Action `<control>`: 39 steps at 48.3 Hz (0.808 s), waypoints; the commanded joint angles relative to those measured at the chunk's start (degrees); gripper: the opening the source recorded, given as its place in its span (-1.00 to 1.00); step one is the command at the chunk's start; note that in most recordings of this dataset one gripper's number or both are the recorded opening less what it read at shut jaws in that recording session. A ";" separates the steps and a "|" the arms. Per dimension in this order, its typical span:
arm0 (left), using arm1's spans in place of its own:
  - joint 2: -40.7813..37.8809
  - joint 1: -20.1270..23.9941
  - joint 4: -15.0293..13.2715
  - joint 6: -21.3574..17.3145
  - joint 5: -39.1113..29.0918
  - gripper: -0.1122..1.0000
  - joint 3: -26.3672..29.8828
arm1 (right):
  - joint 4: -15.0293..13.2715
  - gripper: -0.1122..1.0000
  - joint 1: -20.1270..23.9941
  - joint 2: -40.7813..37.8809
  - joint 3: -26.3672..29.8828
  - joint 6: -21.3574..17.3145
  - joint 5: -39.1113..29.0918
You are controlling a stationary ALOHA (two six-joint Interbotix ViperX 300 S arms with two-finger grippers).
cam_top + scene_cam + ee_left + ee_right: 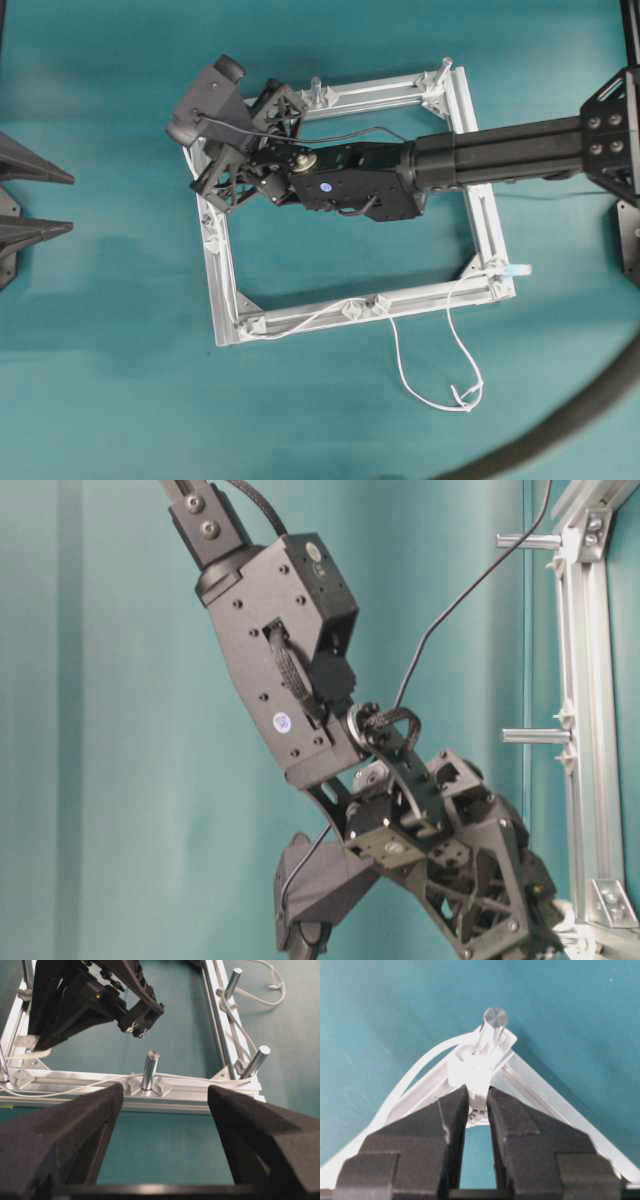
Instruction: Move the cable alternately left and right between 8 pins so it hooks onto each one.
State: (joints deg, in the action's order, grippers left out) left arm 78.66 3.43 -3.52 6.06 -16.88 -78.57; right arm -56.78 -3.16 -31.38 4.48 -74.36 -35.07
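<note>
Right gripper [477, 1110] is nearly closed, fingers [452, 1115] pinched on a white piece right at a corner pin [495, 1017] of the frame [555, 1105]; looks like the cable's plug end, but can't be sure from the wrist view. Cable [410, 1082] curves away from that corner toward the left and near side of the wrist view.

Seen from overhead, right arm [500, 150] reaches in from the right across the frame [470, 215] w/ wrist rolled, gripper [215, 175] down at the far-left part of the frame.

Left gripper [165, 1110] is wide open and holds nothing; its fingers [60, 1135] sit level just outside the left rail, facing a mid-rail pin [149, 1067]. Overhead, the gripper [60, 205] shows only as two tips at the left edge.

Cable [400, 350] runs along the left and near rails past several pins there, then drops off the near rail into a loose loop on the table [120, 400], w/ a kinked bit near the near-right corner. Pin [445, 68] at the far-right corner stands bare.
</note>
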 commanded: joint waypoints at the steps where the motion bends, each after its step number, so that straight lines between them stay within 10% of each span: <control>1: -0.44 -0.18 0.09 0.53 0.35 0.61 0.62 | 0.35 -0.55 0.62 4.66 -1.32 -0.35 -1.85; 39: -0.44 -0.18 0.09 0.53 0.35 0.61 0.62 | 1.76 -0.55 1.14 25.58 -29.97 -5.98 0.44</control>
State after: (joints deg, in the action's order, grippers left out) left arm 78.75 3.43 -3.52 6.06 -16.88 -78.57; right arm -55.20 -2.37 -8.96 -24.43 -80.42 -34.80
